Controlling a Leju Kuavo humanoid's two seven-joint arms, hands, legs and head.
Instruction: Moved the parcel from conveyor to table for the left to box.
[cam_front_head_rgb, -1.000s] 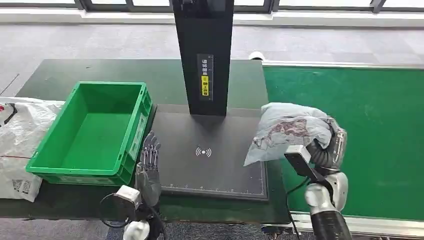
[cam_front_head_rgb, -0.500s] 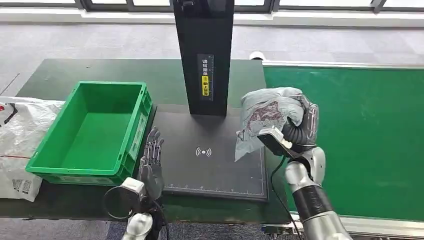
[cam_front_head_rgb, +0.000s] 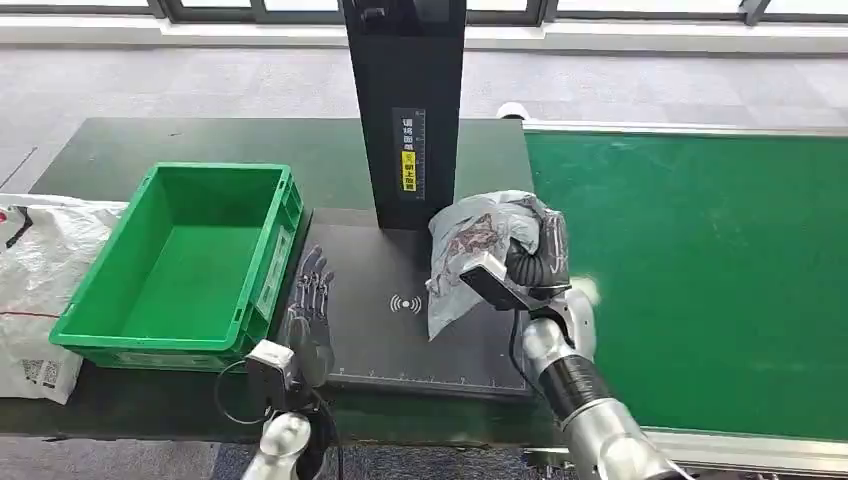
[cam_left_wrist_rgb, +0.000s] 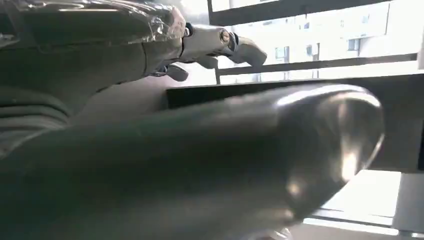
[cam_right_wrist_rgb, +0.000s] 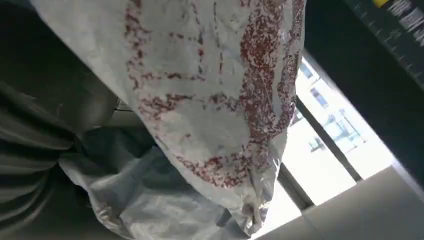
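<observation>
The parcel (cam_front_head_rgb: 470, 245) is a soft grey plastic bag with dark red print. My right hand (cam_front_head_rgb: 535, 262) grips it from the right and holds it above the black scanner pad (cam_front_head_rgb: 400, 340), right of the wifi mark. Close up, the bag (cam_right_wrist_rgb: 210, 85) hangs in front of the right wrist camera. My left hand (cam_front_head_rgb: 308, 318) is held above the pad's left edge with fingers stretched forward and nothing in it, beside the green crate (cam_front_head_rgb: 185, 265). The left wrist view has the thick thumb (cam_left_wrist_rgb: 225, 165) and extended fingers (cam_left_wrist_rgb: 220, 42).
A black scanner column (cam_front_head_rgb: 405, 110) rises behind the pad. The green conveyor belt (cam_front_head_rgb: 700, 270) runs along the right. A white bag (cam_front_head_rgb: 35, 290) lies left of the crate on the dark table (cam_front_head_rgb: 150, 140).
My right hand has carried the parcel leftward from the conveyor's edge to over the scanner pad. My left hand has edged slightly forward and to the right above the pad.
</observation>
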